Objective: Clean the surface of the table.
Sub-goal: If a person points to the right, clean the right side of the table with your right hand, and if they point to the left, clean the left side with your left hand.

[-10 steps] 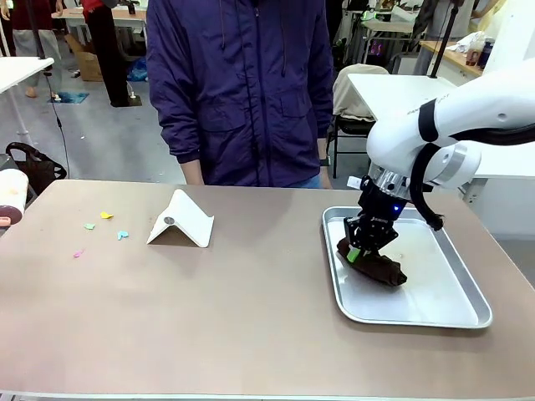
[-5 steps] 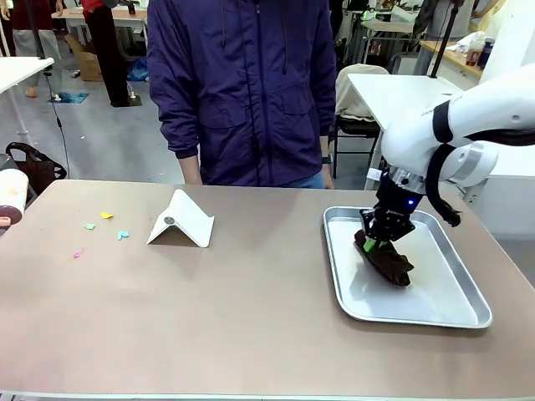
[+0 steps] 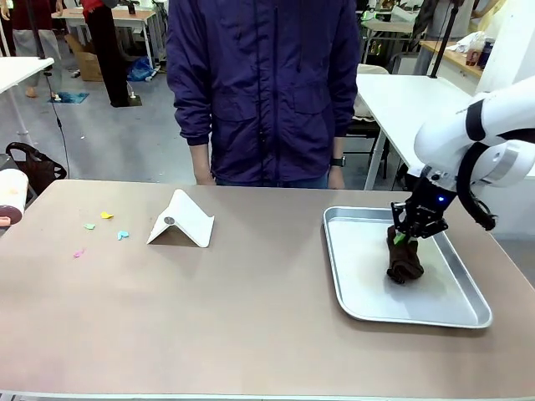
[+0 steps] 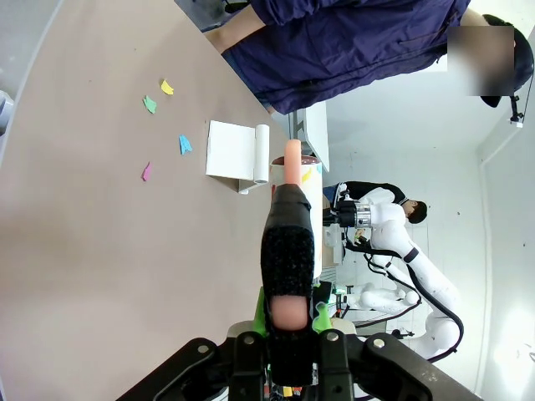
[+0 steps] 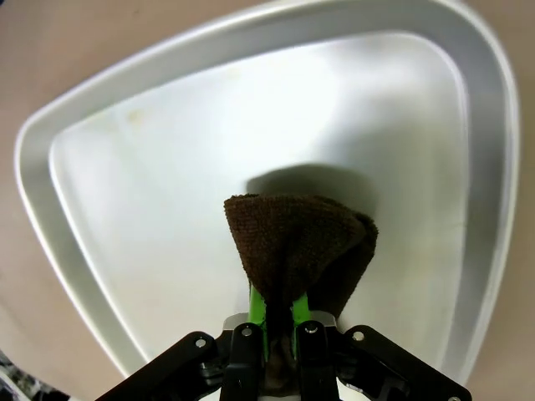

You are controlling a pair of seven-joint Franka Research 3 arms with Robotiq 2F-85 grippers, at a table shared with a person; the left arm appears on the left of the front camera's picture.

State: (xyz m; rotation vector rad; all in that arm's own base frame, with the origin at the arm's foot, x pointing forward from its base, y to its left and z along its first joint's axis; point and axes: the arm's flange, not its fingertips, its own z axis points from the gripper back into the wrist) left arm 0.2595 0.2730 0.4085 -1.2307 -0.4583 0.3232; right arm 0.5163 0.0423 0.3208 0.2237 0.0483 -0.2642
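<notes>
The taupe-brown table (image 3: 234, 309) carries a few small coloured paper scraps (image 3: 106, 215) near its left end. My right gripper (image 3: 411, 235) is shut on a dark brown cloth (image 3: 405, 261), which lies under it on the steel tray (image 3: 368, 284). The right wrist view shows the cloth (image 5: 301, 242) pinched between the green pads of that gripper (image 5: 280, 322), on the tray's floor (image 5: 150, 167). My left gripper (image 4: 288, 313) is shut on a black rough-faced tool with peach ends (image 4: 288, 251), held above the table (image 4: 84, 251) with the scraps (image 4: 150, 104) farther off.
A white folded card stand (image 3: 181, 220) sits on the table left of centre, also in the left wrist view (image 4: 238, 150). A person in a dark blue jacket (image 3: 267, 92) stands at the far edge. A pale round object (image 3: 10, 194) pokes in at the left edge.
My right gripper has dragged the brown cloth to the right across the tray. The person has stepped a little to the right.
</notes>
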